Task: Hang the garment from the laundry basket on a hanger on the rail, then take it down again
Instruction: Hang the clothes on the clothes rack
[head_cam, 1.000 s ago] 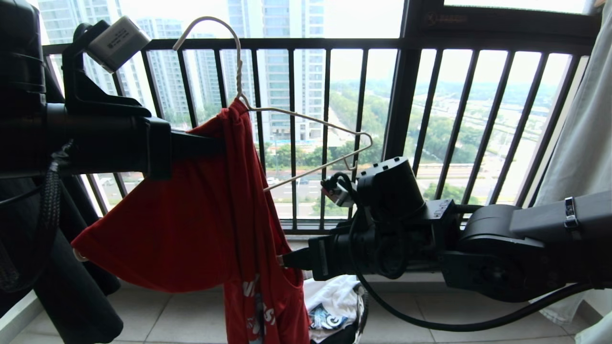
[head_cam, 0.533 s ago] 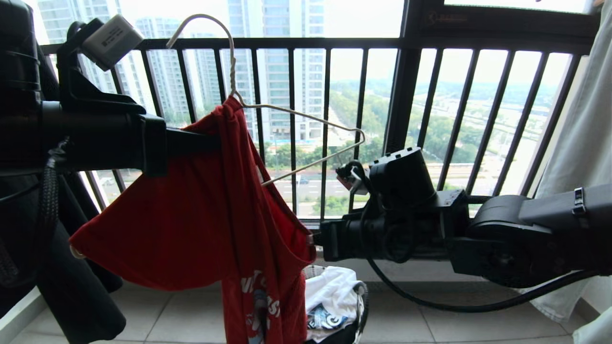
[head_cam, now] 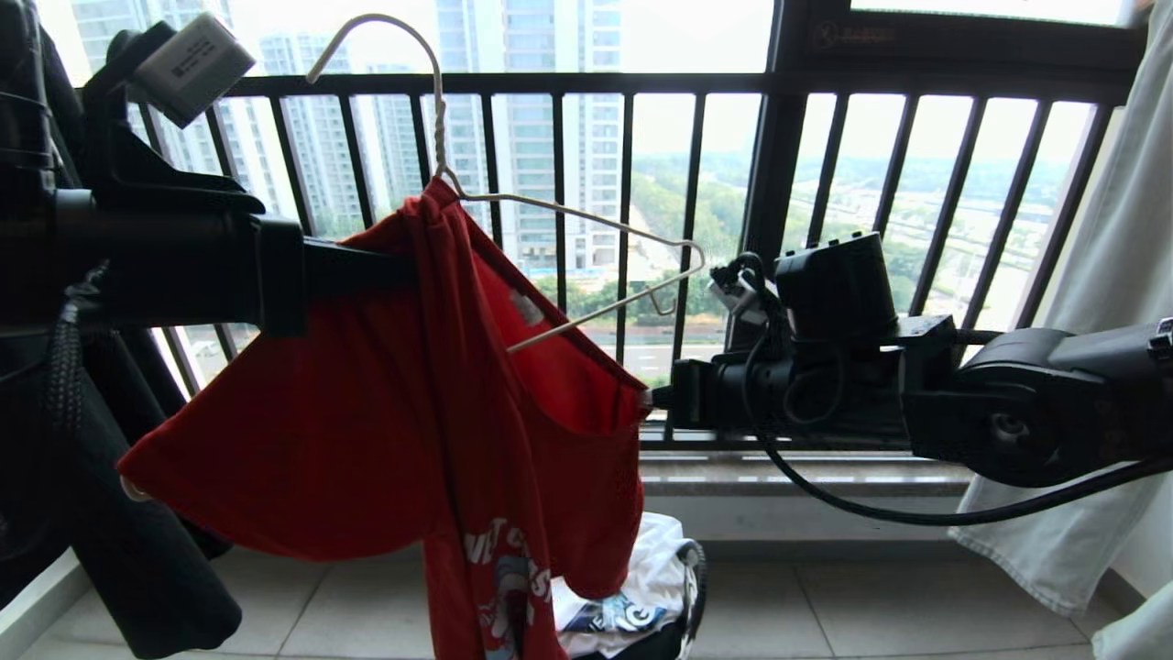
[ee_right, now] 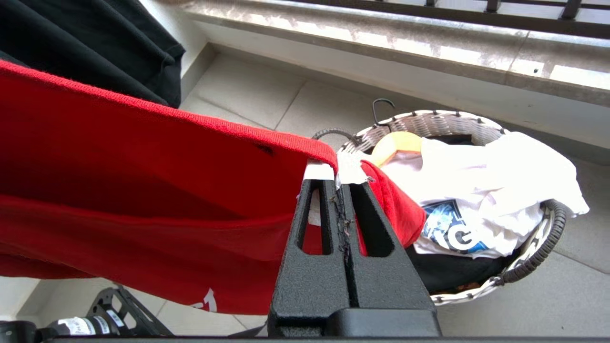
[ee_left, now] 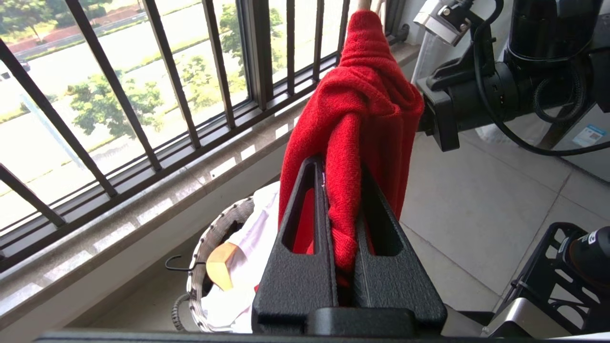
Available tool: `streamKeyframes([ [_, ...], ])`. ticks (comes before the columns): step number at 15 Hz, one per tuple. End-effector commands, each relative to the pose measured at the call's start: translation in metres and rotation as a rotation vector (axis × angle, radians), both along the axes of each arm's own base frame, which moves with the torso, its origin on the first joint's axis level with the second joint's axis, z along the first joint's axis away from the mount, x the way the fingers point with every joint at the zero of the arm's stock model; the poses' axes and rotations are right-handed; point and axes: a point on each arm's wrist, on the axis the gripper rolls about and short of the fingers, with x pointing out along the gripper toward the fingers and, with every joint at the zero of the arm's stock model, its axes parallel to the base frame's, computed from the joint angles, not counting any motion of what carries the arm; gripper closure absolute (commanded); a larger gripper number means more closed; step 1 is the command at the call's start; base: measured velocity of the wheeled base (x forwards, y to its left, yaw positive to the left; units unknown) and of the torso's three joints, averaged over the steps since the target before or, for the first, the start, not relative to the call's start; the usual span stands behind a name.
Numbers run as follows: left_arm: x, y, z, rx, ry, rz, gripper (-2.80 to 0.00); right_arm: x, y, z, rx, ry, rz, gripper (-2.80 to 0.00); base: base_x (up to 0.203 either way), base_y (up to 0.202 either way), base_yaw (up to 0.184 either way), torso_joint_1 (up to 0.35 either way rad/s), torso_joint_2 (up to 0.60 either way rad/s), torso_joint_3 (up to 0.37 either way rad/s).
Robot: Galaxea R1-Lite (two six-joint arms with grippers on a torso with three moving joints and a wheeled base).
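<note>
Draping half-bunched — red garment (head_cam: 385, 431) on cream hanger (head_cam: 586, 266).

The garment (head_cam: 367, 431) is soft, matt red knit cloth, terry-rough in the left wrist view, with a stitched hem. The hanger (head_cam: 586, 220) at its 1 o'clock is thin, smooth cream-coated wire. The right gripper (ee_right: 340, 188) fingers (ee_right: 376, 267) look like grainy, matt black plastic. The laundry basket (ee_right: 429, 121) is woven wicker. The floor tiles (head_cam: 871, 596) are smooth, faintly glossy.

Partial "G" on white shirt (ee_right: 457, 233)
</note>
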Motion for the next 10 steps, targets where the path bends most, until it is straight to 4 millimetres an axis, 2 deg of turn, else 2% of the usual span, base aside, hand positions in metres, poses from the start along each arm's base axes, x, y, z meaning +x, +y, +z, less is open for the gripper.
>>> streamKeyframes([
  [1, -0.004, 0.001, 0.002, -0.004, -0.007, -0.011, 0.00, 0.009, -0.013, 0.008, 0.016, -0.023, -0.045, 0.00, 0.000, 0.000, 0.000, 0.000, 0.00, 0.000],
  [5, -0.003, -0.001, -0.001, 0.002, 0.004, -0.018, 0.00, 0.024, -0.037, 0.021, 0.009, -0.006, -0.121, 0.00, 0.000, 0.000, 0.000, 0.000, 0.00, 0.000],
  [10, -0.002, -0.004, -0.004, 0.008, 0.012, -0.032, 0.00, 0.027, -0.053, 0.033, -0.002, 0.070, -0.123, 0.00, 0.000, 0.000, 0.000, 0.000, 0.00, 0.000],
])
